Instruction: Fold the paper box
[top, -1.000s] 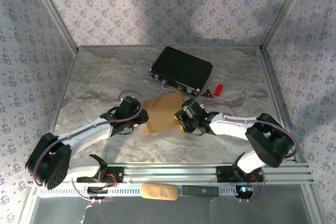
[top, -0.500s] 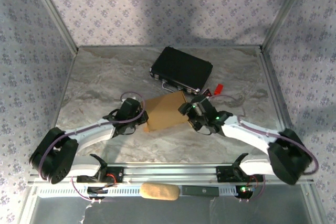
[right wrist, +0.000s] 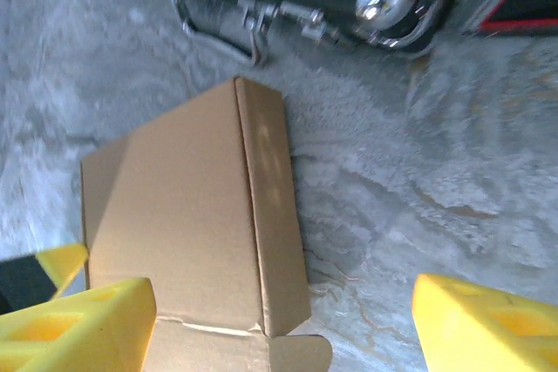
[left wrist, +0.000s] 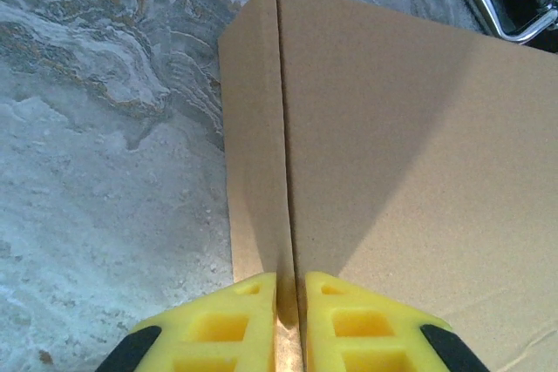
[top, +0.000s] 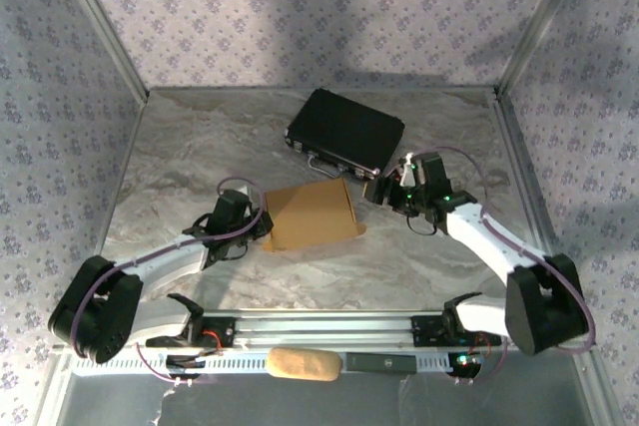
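Tan cardboard | paper box (top: pixel 312 214) | plain, folded up | rounded tab (right wrist: pixel 295 356) at corner

Plain tan cardboard box (top: pixel 312 214), unmarked, folded low and lying flat. Left edge pinched right between the left claw (left wrist: pixel 290 285) fingers. Sitting off to the left of the right claw (top: pixel 381 191), not touching. Small rounded tab poking out at the near right corner.

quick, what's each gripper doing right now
left gripper: closed, pinching an edge of the paper box
right gripper: open, holding nothing
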